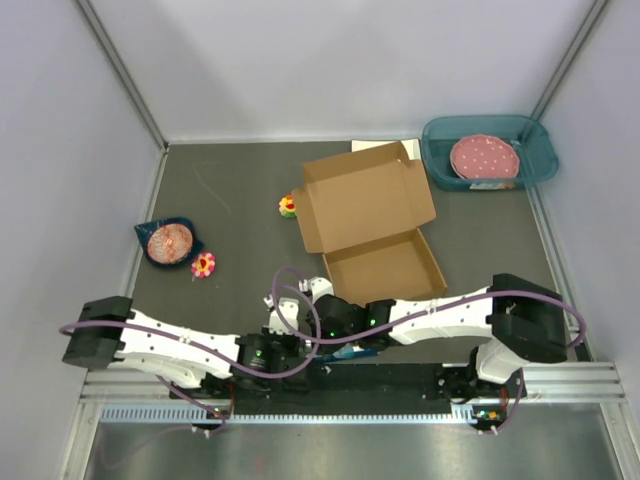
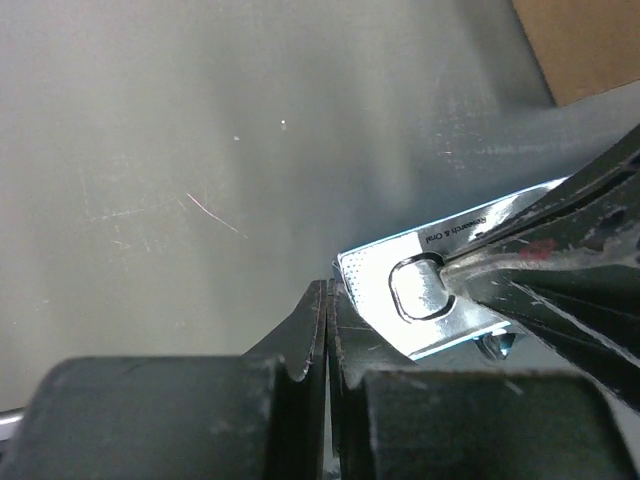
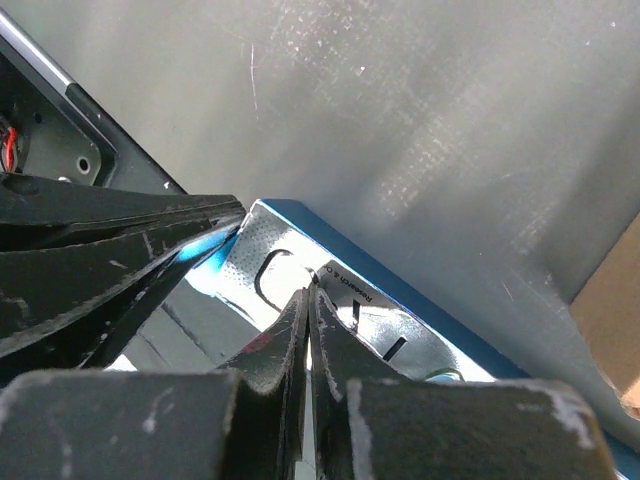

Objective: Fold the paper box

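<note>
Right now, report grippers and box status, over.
Left gripper shut, empty. Right gripper shut, empty. Paper box open, lid back, not held. Small flower toy beside its left edge.

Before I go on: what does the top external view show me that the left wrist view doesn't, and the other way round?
Only top external: the whole paper box with its lid open, the teal tray holding a pink plate, and the blue bowl. Only left wrist: the left gripper shut on nothing, with a shiny metal plate beside it. Both: the box's cardboard and the dark table.
</note>
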Controlling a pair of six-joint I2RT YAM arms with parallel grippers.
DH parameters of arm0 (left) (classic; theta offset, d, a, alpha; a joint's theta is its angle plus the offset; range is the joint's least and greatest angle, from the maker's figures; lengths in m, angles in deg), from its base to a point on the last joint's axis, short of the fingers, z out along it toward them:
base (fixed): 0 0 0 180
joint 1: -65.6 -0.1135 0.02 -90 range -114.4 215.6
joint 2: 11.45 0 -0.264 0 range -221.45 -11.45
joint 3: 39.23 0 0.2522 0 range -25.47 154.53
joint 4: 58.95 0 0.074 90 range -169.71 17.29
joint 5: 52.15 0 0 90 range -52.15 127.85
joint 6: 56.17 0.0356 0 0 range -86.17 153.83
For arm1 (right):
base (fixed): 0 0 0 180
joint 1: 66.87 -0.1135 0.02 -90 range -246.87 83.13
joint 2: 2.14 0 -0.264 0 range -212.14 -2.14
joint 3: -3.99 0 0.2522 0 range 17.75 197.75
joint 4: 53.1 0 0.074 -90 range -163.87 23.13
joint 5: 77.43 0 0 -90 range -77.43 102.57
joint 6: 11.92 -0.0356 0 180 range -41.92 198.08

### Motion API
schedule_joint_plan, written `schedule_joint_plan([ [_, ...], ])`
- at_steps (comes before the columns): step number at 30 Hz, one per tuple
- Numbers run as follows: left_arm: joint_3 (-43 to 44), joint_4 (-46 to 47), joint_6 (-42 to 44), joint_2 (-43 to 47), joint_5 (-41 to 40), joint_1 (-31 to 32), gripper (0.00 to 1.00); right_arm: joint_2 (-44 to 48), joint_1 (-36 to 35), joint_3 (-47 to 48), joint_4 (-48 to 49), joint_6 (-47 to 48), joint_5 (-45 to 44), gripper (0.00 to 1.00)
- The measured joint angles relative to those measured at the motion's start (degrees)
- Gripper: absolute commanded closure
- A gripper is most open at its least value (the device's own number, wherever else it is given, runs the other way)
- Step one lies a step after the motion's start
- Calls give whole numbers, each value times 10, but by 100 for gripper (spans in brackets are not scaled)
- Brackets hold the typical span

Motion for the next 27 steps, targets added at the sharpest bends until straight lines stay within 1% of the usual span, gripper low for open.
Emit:
schedule_joint_plan([
  [2,-13,2,-6,33,0,2,100,0,0,0,3,-1,1,100],
  [8,-36,-11,-68,104,10,4,100,-3,0,-7,24,-5,3,100],
  [12,-54,3,-87,118,13,5,100,-5,0,-7,29,-7,6,100],
  [15,-54,-3,-104,116,10,13,100,-6,0,-7,30,-10,7,100],
  [17,-51,-21,-130,112,5,24,100,-8,0,-7,33,-10,9,100],
  [21,-40,-89,-202,116,-7,66,100,-11,0,-7,43,-16,11,100],
  [24,-40,-139,-243,146,-16,85,100,-11,0,-7,43,-17,11,100],
  [27,-40,-166,-267,183,-27,88,100,-11,0,-10,46,-19,11,100],
])
